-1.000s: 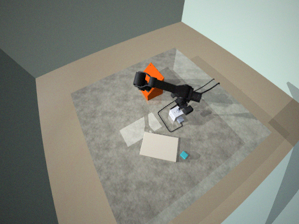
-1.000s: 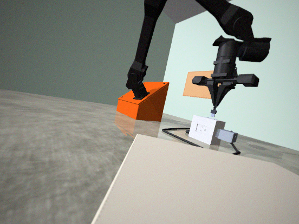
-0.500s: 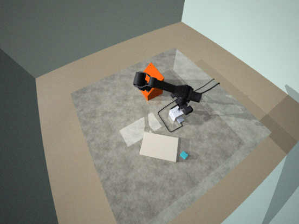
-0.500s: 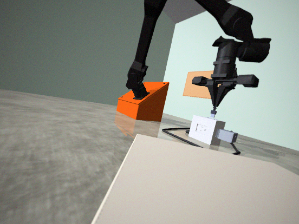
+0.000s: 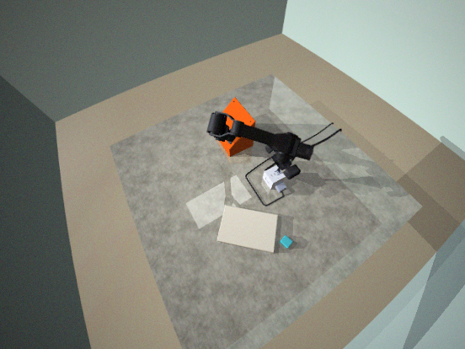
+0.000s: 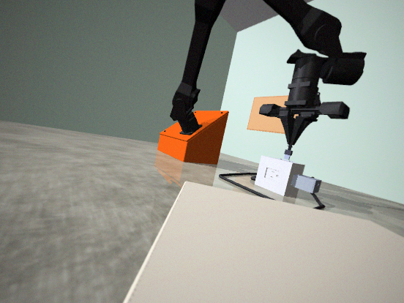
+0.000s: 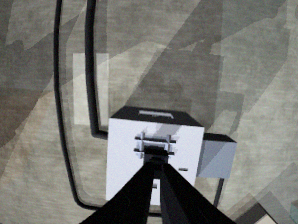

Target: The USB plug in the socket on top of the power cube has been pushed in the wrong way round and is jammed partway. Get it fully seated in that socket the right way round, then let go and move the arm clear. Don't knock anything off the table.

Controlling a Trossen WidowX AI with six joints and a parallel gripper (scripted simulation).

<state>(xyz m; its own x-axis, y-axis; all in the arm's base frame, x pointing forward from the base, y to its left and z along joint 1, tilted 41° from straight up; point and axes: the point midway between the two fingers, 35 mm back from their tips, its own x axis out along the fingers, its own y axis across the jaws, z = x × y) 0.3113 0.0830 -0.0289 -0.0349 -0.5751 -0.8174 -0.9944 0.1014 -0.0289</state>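
Orange base block [image 6: 199, 140]: Far left. It carries the arm's foot; keep it out of your reckoning for the plug work.

Cable loop [image 6: 239, 180]: A thin black lead lies on the table just left of the cube. Expect it to be limp and to drag lightly; do not let the arm snag it.

Power cube [image 6: 275, 176]: White, boxy, resting on the table near the centre. Judge it light and free to slide or tip. Any pull or push must run straight along the socket axis, or the cube will likely lift or skate.

USB plug [image 6: 288, 154]: It stands upright in the socket on top of the cube, its small pale body showing above the top face, not seated flush. Treat it as rigid, small and smooth-sided; a skewed load may bind it harder in the socket.

Gripper [image 6: 289, 148]: It points straight down over the cube, fingers drawn nearly together and pinching the top of the USB plug. In the wrist view the two dark fingers converge on the plug's body.

Hold point: Take the plug on its two broad flat faces, low enough not to slip.

Side adapter [image 6: 307, 184]: A grey block projects from the cube's right face, with its own lead. Keep clear of it.
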